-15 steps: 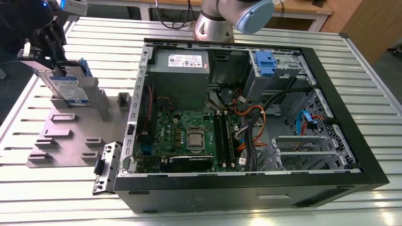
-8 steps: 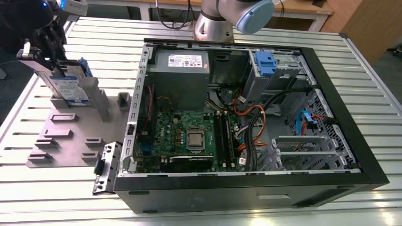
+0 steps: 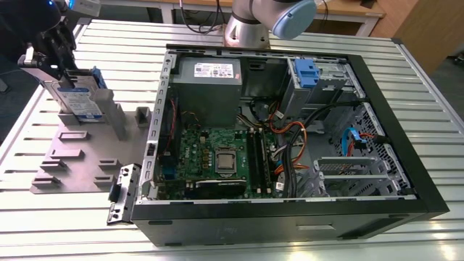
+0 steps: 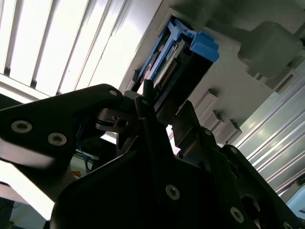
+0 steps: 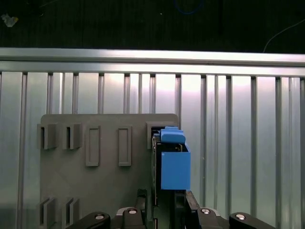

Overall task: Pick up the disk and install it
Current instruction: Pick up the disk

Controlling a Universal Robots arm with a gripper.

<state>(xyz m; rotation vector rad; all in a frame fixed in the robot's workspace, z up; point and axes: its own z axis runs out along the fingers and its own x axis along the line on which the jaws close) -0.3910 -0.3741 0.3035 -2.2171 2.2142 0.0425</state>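
Note:
The disk [image 3: 77, 97] is a silver drive with a white-and-blue label and blue rails. It stands on edge at the far end of the grey fixture plate [image 3: 80, 157], at the exterior view's left. My gripper [image 3: 52, 62] comes down on its upper end, fingers on both flat sides, shut on it. In the first wrist view the disk [image 5: 174, 162] rises edge-on between the fingertips of my gripper [image 5: 164, 198], with the fixture plate [image 5: 105, 181] beside it. In the second wrist view the black fingers [image 4: 145, 98] clamp the disk [image 4: 183, 52] near its connector end.
The open computer case [image 3: 427, 201] lies on the slatted metal table [image 3: 427, 103], with motherboard [image 3: 217, 157], grey power supply [image 3: 208, 81] and cables inside. A drive cage with a blue tab [image 3: 308, 73] sits at the case's far corner. The arm's base [image 3: 250, 27] stands behind it.

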